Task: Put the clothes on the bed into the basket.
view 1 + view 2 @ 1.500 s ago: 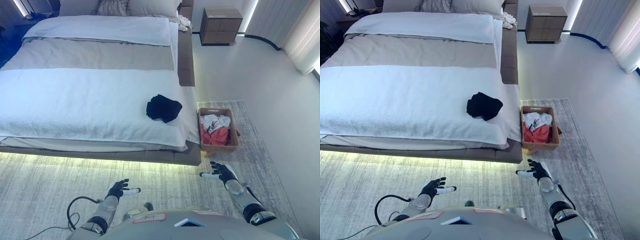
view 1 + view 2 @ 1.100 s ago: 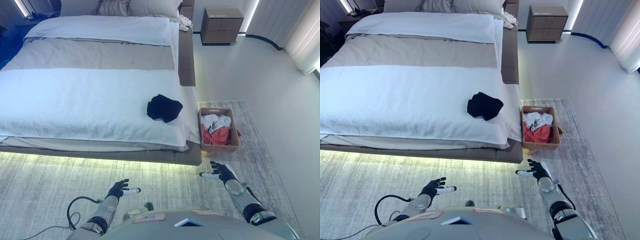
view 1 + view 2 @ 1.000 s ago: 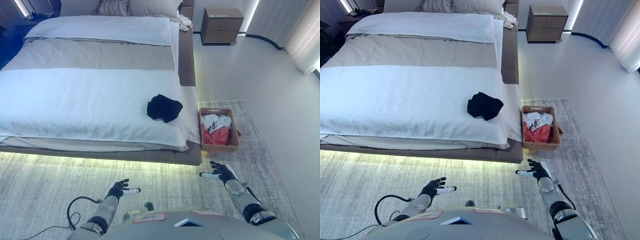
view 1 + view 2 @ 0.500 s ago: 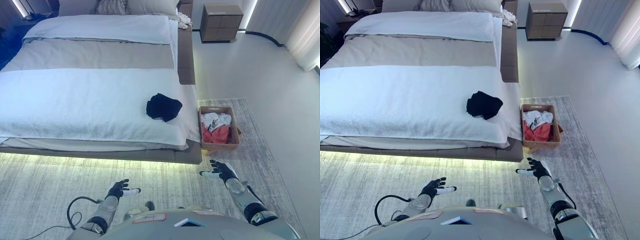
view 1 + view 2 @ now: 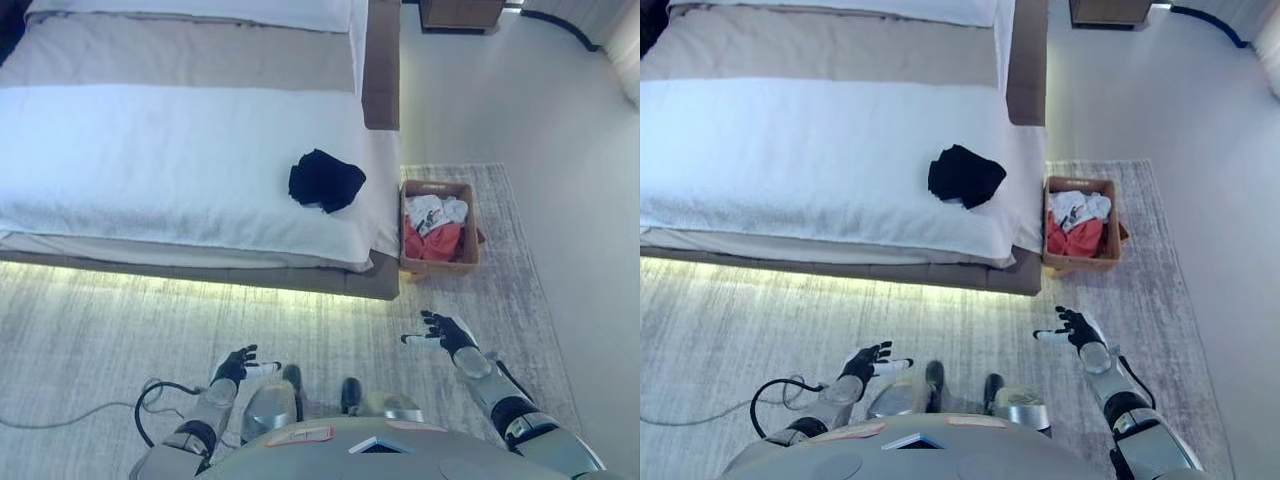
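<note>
A crumpled black garment [image 5: 326,181] lies on the white cover of the bed [image 5: 150,160], close to its right edge. On the rug beside that edge stands a brown basket [image 5: 438,227] holding red and white clothes. My left hand [image 5: 235,365] hovers high over the rug at the lower left, fingers spread and empty. My right hand [image 5: 441,331] is held out at the lower right, fingers straight, just short of the basket and holding nothing. Both hands are well away from the black garment.
A grey patterned rug [image 5: 470,300] covers the floor in front of the bed. A brown padded frame [image 5: 381,60] runs along the bed's right side. A wooden nightstand [image 5: 460,12] shows at the top right, with bare pale floor [image 5: 520,120] beside it.
The whole view has tilted downward and drawn closer to the bed, so the camera moved. Both hands keep the same open pose; the garment and basket have not shifted.
</note>
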Controlling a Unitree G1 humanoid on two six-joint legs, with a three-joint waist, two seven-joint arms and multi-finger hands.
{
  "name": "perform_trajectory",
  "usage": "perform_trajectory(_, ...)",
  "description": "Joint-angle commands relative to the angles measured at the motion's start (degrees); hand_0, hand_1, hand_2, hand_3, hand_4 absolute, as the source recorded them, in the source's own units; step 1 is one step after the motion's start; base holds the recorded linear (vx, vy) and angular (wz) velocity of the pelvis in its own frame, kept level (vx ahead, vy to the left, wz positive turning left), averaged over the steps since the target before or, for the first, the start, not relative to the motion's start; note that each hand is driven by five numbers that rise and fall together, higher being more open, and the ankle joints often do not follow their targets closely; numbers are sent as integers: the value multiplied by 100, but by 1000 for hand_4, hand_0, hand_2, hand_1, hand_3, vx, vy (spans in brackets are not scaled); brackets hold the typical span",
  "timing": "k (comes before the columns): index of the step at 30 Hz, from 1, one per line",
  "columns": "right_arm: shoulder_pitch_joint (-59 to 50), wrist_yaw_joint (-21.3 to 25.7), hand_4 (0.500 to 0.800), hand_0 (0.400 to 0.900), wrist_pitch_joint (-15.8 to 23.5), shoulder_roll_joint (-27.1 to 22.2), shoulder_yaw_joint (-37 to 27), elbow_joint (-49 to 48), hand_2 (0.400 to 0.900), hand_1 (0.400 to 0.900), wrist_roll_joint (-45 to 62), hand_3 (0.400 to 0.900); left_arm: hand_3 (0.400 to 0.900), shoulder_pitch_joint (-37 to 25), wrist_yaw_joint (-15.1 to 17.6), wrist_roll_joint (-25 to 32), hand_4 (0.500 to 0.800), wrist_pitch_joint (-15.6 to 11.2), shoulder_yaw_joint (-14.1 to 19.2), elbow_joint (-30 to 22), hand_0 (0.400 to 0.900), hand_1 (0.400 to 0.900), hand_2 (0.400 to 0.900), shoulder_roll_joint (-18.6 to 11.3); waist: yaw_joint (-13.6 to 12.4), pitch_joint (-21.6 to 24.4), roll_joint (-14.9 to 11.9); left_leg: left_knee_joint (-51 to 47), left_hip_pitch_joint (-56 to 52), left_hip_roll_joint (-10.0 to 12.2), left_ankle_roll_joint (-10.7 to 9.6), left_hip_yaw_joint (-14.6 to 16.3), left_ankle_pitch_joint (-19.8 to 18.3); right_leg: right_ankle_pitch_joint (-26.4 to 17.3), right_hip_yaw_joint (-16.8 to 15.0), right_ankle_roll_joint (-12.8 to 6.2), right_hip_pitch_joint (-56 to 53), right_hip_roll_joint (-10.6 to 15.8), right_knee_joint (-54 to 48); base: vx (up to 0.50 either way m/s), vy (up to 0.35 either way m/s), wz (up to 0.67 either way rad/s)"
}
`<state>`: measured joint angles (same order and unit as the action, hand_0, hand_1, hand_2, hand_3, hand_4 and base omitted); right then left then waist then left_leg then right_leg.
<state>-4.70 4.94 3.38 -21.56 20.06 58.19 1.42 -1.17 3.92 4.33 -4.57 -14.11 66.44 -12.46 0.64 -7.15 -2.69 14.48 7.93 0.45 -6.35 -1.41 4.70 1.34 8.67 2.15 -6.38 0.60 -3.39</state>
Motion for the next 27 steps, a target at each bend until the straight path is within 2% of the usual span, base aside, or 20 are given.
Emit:
perform_trajectory(1,-219,271,800,900,397,-434,-17,-528,900,900,75,900,900,-258,209,335,800,-240,-41,-255,900,900,900,-99,23,134,-92,155,650,176,205,165,-339,349,-288,-278,156,56,254,102,-4,9)
perform_trajectory(6,-429,375,800,900,431,-400,98,-476,900,900,152,900,900,-386,424,543,800,-273,5,-134,900,900,900,-69,-102,84,-12,-1566,1005,365,134,84,414,391,-375,-404,9,-40,109,211,77,-19)
perform_trajectory(7,-548,417,800,900,449,-382,148,-486,900,900,149,900,900,-418,475,620,800,-284,44,-43,900,900,900,-33,-131,103,52,-1948,1280,452,-9,79,551,469,-508,-446,-112,-67,56,357,201,-47)
perform_trajectory(8,-599,415,800,900,463,-366,173,-509,900,900,147,900,900,-411,503,635,800,-290,66,-47,900,900,900,-24,-131,120,82,-1948,1404,542,-81,219,600,507,-584,-467,-233,-65,12,283,158,-38)
perform_trajectory(9,-599,415,800,900,463,-365,174,-509,900,900,147,900,900,-411,503,635,800,-290,66,-47,900,900,900,-25,-139,118,78,-1948,1398,542,-81,228,597,505,-592,-467,-236,-60,9,371,232,-60)
perform_trajectory(10,-653,387,800,900,455,-338,223,-662,900,900,137,900,900,-374,517,671,800,-281,132,-42,900,900,900,-29,-203,165,91,-1948,1315,691,-102,588,750,588,-763,-524,-501,21,-37,266,170,-49)
perform_trajectory(12,-697,363,800,900,455,-327,262,-765,900,900,123,900,900,-360,536,675,800,-280,183,-29,900,900,900,-43,-265,229,99,-1948,1192,715,-75,649,860,658,-818,-568,-628,96,-23,391,272,-53)
perform_trajectory(14,-618,336,800,900,462,-269,241,-873,900,900,126,900,900,-350,563,697,800,-279,245,10,900,900,900,-92,-283,394,45,-1888,1058,604,25,939,1021,817,-749,-706,-876,367,110,655,433,-24)
perform_trajectory(15,-545,331,800,900,439,-123,256,-828,900,900,138,900,900,-376,537,655,800,-253,226,60,900,900,900,-175,-317,565,-88,-1796,939,494,147,977,940,753,-727,-794,-732,592,570,721,415,-4)
perform_trajectory(16,-520,330,800,900,444,-36,258,-834,900,900,161,900,900,-397,525,573,800,-239,188,16,900,900,900,-254,-313,646,-191,-1772,881,389,241,1039,831,602,-735,-858,-602,687,963,495,267,-2)
perform_trajectory(17,-520,330,800,900,444,-37,258,-834,900,900,161,900,900,-397,525,573,800,-239,188,16,900,900,900,-253,-315,658,-181,-1768,898,401,239,1037,833,597,-739,-855,-584,675,966,308,192,11)
perform_trajectory(19,-517,299,800,900,432,23,323,-895,900,900,143,900,900,-468,452,501,800,-204,120,-102,900,900,900,-427,-338,689,-322,-1633,802,202,515,1062,533,-86,-785,-954,-54,874,2175,299,259,5)
perform_trajectory(20,-537,311,800,900,451,88,318,-923,900,900,175,900,900,-525,443,478,800,-205,110,-187,900,900,900,-546,-330,634,-369,-1548,768,83,663,1051,385,-643,-847,-940,313,905,3066,224,285,5)
perform_trajectory(22,-615,353,800,900,446,150,382,-933,900,900,171,900,900,-664,473,494,800,-194,78,-165,900,900,900,-606,-252,440,-326,-1591,565,-12,787,1004,256,-868,-721,-863,908,887,3896,171,262,24)
perform_trajectory(25,-723,458,800,900,439,142,444,-1145,900,900,50,900,900,-819,567,524,800,-172,113,-97,900,900,900,-696,-192,343,-292,-1819,241,-130,855,882,131,-753,-604,-770,1309,856,4127,239,172,22)
perform_trajectory(27,-980,634,800,900,423,61,542,-1347,900,900,-114,900,900,-1015,619,614,800,-170,124,48,900,900,900,-719,-136,89,-190,-1939,-97,-125,829,745,1,-75,-231,-595,1860,830,3535,291,96,12)
